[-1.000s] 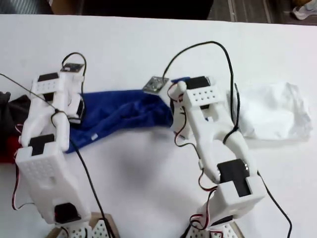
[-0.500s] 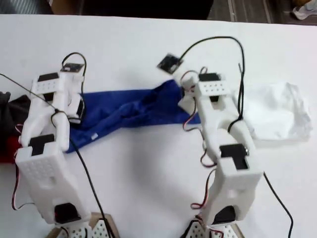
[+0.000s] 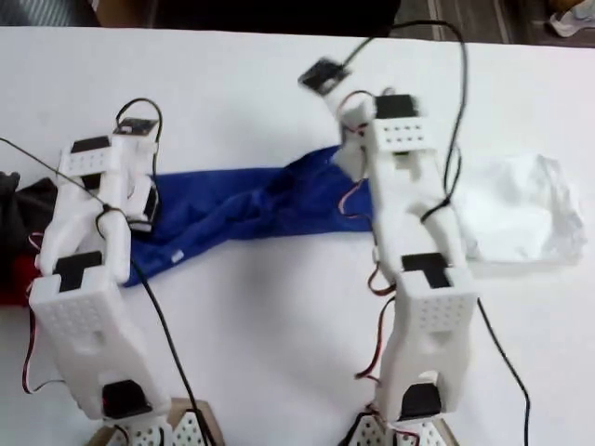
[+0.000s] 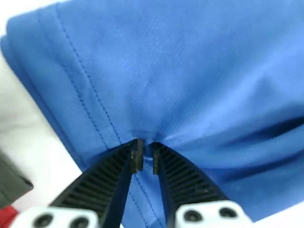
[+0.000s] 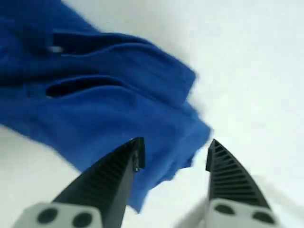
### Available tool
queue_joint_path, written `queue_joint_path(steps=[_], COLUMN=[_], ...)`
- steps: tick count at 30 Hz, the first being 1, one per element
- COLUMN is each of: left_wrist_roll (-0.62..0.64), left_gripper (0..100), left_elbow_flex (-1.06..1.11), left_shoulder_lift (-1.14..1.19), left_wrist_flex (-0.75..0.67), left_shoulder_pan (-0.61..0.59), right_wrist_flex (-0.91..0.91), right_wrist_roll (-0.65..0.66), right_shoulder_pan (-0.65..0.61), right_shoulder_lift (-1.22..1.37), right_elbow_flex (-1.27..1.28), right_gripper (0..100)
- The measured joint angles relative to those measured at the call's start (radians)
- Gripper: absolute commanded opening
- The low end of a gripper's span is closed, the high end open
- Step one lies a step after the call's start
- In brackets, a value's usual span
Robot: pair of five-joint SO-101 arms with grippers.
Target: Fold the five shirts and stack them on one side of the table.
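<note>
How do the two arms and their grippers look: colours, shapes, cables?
The left arm and right arm are white, boxy plastic with rows of small holes and black motors at the joints. Thin red, white and black wires run along them; a longer black cable loops over the right one. The left gripper and right gripper have black ribbed fingers on white bases.

White table, dark floor beyond its far edge.

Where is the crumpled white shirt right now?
In the high view, the crumpled white cloth shirt lies at the right side of the white table, just beyond the right end of the stretched-out blue cloth shirt.
</note>
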Motion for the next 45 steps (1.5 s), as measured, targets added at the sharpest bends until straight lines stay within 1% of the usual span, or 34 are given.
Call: queue_joint_path(steps=[3, 7, 13, 16, 19, 23, 26, 33, 37, 41, 45], left_wrist_roll=[0.0, 0.0, 0.0, 0.0, 0.0, 0.0, 0.0, 0.0, 0.0, 0.0, 0.0], left_gripper=[7, 7, 7, 7, 7, 7, 7, 7, 7, 7, 7], left_elbow_flex=[0.0, 0.0, 0.0, 0.0, 0.0, 0.0, 0.0, 0.0, 0.0, 0.0, 0.0], left_shoulder_lift=[0.0, 0.0, 0.0, 0.0, 0.0, 0.0, 0.0, 0.0, 0.0, 0.0, 0.0], left_wrist_flex=[0.0, 0.0, 0.0, 0.0, 0.0, 0.0, 0.0, 0.0, 0.0, 0.0, 0.0], left_shoulder_pan=[0.0, 0.0, 0.0, 0.0, 0.0, 0.0, 0.0, 0.0, 0.0, 0.0, 0.0], right_wrist_flex=[0.069, 0.043, -0.107, -0.157, -0.167, -0.172, -0.175, -0.19, -0.199, -0.121, 0.035], right_wrist_roll=[0.0, -0.006, -0.008, -0.052, -0.092, -0.104, -0.104, -0.104, -0.104, -0.104, -0.104], right_shoulder_pan=[-0.071, -0.121, -0.143, -0.158, -0.176, -0.199, -0.206, -0.207, -0.209, -0.209, -0.209], right_shoulder_lift=[0.005, 0.04, 0.157, 0.181, 0.184, 0.186, 0.193, 0.304, 0.308, 0.299, 0.203], right_elbow_flex=[0.0, -0.005, -0.005, -0.028, -0.095, -0.176, -0.186, -0.199, -0.21, -0.281, -0.359], right_gripper=[21.5, 21.5, 21.5, 21.5, 21.5, 21.5, 21.5, 21.5, 21.5, 21.5, 21.5])
